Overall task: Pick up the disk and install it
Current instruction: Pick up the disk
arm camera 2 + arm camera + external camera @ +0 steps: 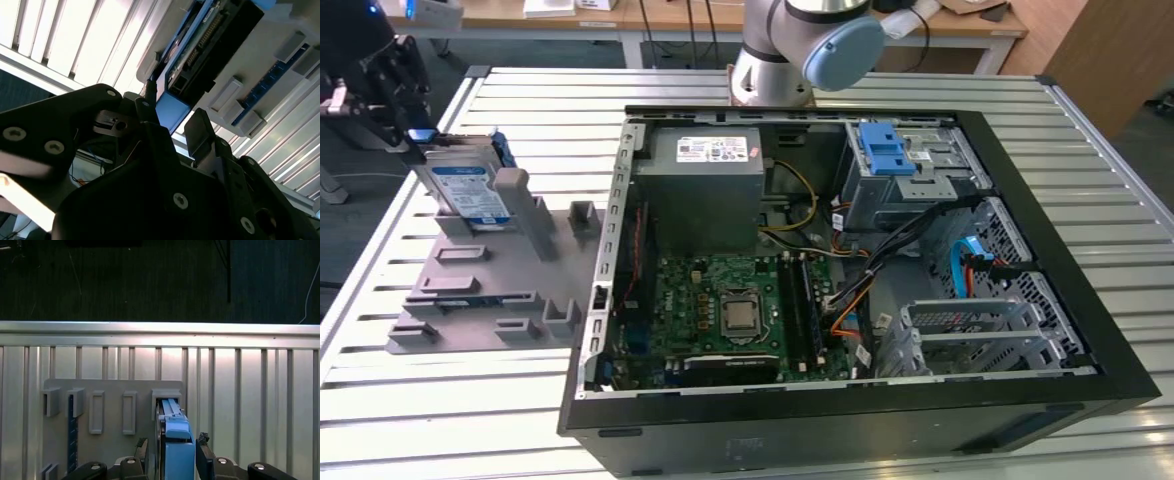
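The disk [464,188], silver with a blue-and-white label and a blue frame, stands on edge in a slot of the grey holder plate [480,295] at the exterior view's left. My dark gripper [408,122] hovers at its upper end. In the first wrist view the gripper [172,446] straddles the disk's blue edge [176,440], one black finger on each side with small gaps showing. The second wrist view shows the fingers [199,131] flanking the blue tab [171,111]. The gripper looks open around the disk, not lifting it.
The open computer case [1067,330] lies on the slatted metal table [534,95], with a grey power-supply box [707,170], a blue-latched drive cage [901,160] and the green motherboard [734,305] inside. The arm's base [781,60] stands behind the case. Other upright slots rise from the holder.
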`<action>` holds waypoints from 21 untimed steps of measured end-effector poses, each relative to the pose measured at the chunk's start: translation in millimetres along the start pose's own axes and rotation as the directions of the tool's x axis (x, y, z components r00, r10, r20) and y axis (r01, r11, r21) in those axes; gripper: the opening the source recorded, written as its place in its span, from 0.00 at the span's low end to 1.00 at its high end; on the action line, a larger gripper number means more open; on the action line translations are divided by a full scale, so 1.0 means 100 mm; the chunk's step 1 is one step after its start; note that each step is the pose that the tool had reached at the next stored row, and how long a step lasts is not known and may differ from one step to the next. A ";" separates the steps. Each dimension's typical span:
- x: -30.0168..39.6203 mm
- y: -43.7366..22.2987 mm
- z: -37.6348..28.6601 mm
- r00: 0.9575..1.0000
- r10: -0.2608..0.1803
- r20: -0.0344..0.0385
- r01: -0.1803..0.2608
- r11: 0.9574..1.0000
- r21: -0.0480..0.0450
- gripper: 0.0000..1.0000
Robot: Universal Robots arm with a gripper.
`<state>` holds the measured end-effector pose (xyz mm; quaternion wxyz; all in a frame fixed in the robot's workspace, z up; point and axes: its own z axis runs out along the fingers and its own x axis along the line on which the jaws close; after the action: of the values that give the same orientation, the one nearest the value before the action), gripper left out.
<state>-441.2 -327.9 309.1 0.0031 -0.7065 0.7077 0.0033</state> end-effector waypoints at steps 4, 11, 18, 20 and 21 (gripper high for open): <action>-0.001 0.004 0.009 1.000 0.000 0.000 0.000 1.000 0.000 0.50; -0.001 0.004 0.026 1.000 0.000 0.000 0.000 1.000 0.000 0.50; -0.001 0.004 0.079 1.000 0.000 0.000 0.000 1.000 -0.001 0.50; -0.001 0.003 0.093 1.000 0.000 0.000 0.000 1.000 -0.001 0.50; -0.001 0.003 0.101 1.000 0.000 0.000 0.000 1.000 -0.001 0.50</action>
<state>-441.5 -327.7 299.1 0.0029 -0.7065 0.7077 0.0037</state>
